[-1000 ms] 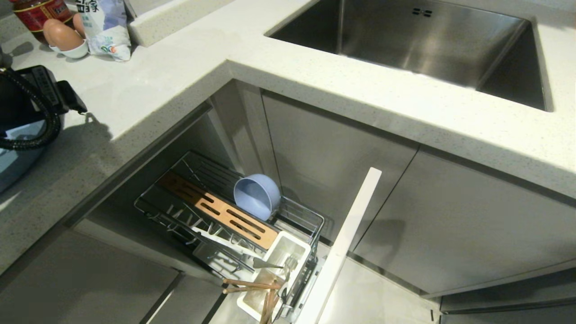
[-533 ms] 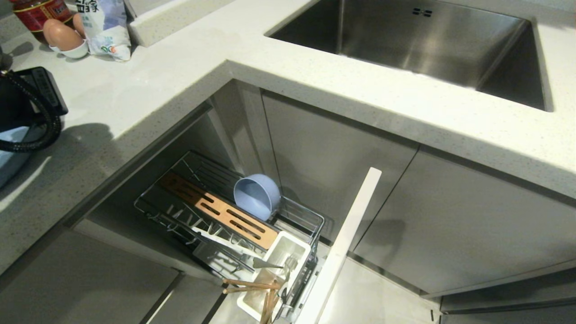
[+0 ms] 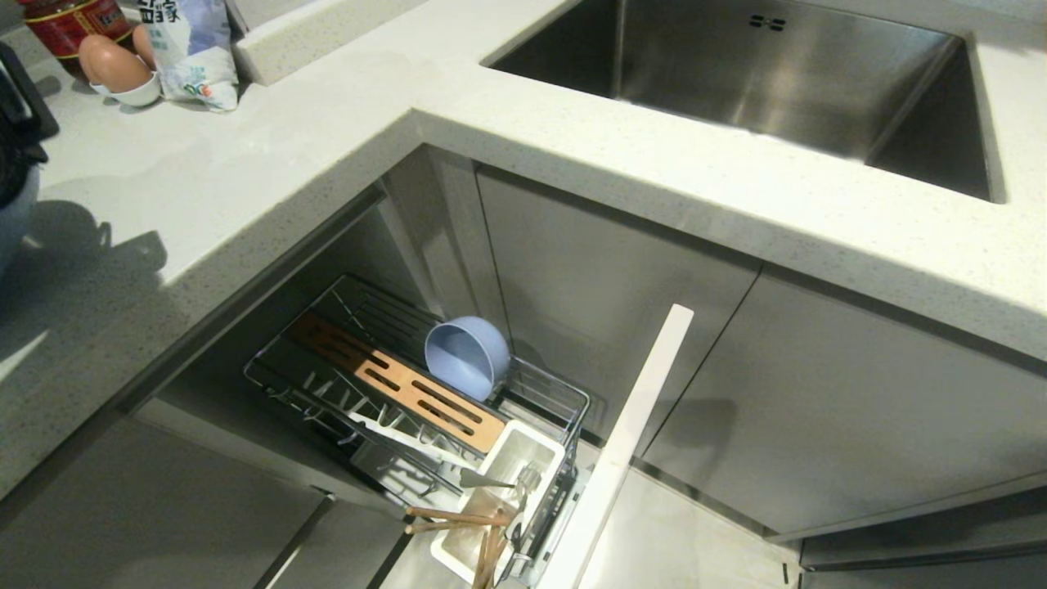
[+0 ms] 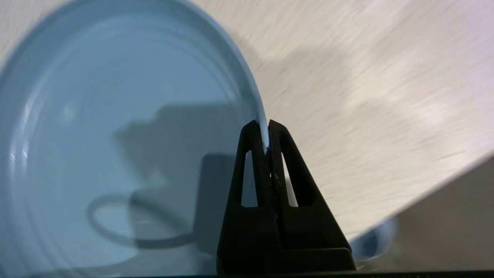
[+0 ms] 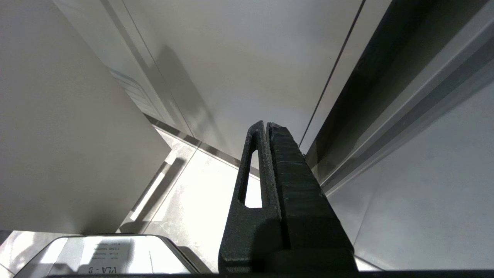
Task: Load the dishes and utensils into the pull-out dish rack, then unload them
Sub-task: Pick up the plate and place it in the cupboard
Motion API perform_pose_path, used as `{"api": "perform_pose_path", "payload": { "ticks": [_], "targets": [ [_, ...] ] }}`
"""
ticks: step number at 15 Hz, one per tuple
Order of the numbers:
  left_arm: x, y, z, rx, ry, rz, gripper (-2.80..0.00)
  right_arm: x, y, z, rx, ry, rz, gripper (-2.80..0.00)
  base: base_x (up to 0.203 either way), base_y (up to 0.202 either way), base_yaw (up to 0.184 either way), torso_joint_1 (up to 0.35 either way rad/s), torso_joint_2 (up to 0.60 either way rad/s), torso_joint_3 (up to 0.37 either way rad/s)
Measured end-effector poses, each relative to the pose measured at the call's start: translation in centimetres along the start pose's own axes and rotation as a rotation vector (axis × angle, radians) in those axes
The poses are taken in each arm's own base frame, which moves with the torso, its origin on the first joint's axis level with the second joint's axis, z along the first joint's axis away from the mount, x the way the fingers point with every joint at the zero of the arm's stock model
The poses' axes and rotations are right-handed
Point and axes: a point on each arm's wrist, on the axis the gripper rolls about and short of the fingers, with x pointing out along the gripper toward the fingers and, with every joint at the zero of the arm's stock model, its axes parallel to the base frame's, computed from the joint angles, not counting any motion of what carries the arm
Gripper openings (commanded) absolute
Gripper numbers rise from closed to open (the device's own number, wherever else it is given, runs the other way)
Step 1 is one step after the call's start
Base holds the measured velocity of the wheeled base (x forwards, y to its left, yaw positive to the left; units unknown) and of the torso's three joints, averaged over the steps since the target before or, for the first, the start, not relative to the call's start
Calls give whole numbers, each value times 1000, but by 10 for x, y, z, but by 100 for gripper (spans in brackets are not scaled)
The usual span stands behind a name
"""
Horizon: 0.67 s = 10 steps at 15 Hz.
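the pull-out dish rack (image 3: 327, 384) stands drawn out of the cabinet under the counter (image 3: 270, 164), sitting at about seven o'clock in the head view. the bowl (image 3: 466, 353) already rests on its side in the wire basket, at the one o'clock end of the wooden strip (image 3: 393, 380). the chopsticks (image 3: 458, 518) lean out of the white cutlery box (image 3: 507, 491) toward nine o'clock, and the slim metal utensil (image 3: 495, 481) lies across the box's top. so three of the four pieces look loaded, judging from how they lie. the plate (image 4: 115, 146) is the one left: in the left wrist view the left gripper (image 4: 267, 127) has its jaws pinched tight on the plate's rim, the plate over the pale counter, which blurs behind it. in the head view only a sliver of plate (image 3: 12, 221) shows at nine o'clock, at the frame's edge. the right gripper (image 5: 266, 125) hangs low beside the cabinet fronts, its jaws pressed together on nothing. the plate has yet to go into the rack's wire slots, and the whole unloading half looks not yet begun.
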Motion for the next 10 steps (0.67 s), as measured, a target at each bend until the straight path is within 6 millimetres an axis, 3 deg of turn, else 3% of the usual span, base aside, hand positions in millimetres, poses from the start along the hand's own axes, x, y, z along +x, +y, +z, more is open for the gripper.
{"api": "perform_pose_path", "payload": {
  "ticks": [5,10],
  "targets": [
    [-42,-2,39,-305,-253,-272,-280,0,0,0,0,0,0,-280,0,0,0,0,0,0],
    [-82,-13,53,-509,-282,-601,-280,0,0,0,0,0,0,-280,0,0,0,0,0,0]
  ]
}}
